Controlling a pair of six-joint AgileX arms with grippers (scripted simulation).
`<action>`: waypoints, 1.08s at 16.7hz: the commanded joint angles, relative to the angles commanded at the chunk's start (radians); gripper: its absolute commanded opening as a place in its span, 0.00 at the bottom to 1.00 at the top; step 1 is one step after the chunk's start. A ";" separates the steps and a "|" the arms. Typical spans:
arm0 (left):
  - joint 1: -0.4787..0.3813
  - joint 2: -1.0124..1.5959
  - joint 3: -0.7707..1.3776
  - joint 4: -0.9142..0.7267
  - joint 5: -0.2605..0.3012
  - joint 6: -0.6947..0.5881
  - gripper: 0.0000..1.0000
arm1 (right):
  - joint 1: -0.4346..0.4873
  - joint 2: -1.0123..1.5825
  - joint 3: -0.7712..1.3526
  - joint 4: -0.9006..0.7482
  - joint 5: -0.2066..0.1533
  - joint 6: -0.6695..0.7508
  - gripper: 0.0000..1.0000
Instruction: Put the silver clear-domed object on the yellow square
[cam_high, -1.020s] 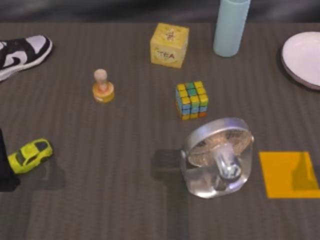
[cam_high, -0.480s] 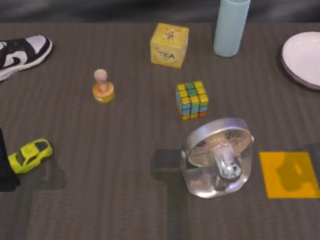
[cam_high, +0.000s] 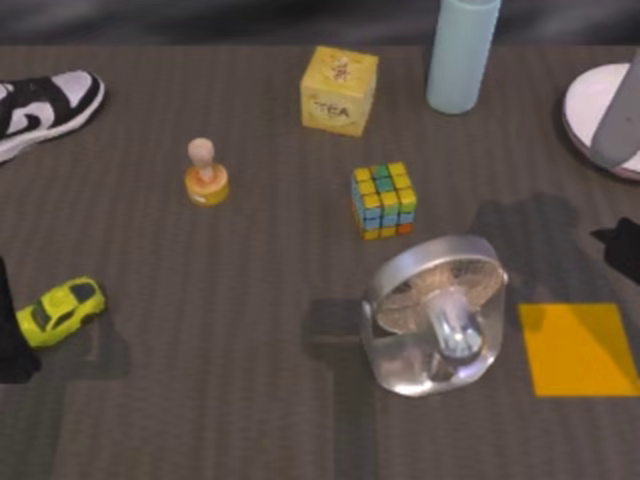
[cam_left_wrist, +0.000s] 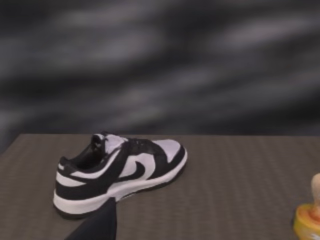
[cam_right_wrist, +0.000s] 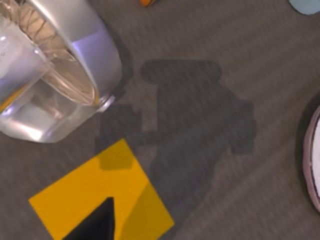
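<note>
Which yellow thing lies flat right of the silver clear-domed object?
The yellow square: paper-thin, right of the silver clear-domed object. The tea box and toy car sit elsewhere.

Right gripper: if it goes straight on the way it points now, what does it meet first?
Probably the yellow square: in the right wrist view the right gripper's dark fingertip lies over it. The silver clear-domed object sits off to one side. Depth is unclear.
</note>
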 joint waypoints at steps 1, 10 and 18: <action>0.000 0.000 0.000 0.000 0.000 0.000 1.00 | 0.031 0.105 0.100 -0.068 0.000 -0.058 1.00; 0.000 0.000 0.000 0.000 0.000 0.000 1.00 | 0.234 0.777 0.725 -0.536 -0.002 -0.440 1.00; 0.000 0.000 0.000 0.000 0.000 0.000 1.00 | 0.250 0.839 0.775 -0.586 -0.002 -0.478 1.00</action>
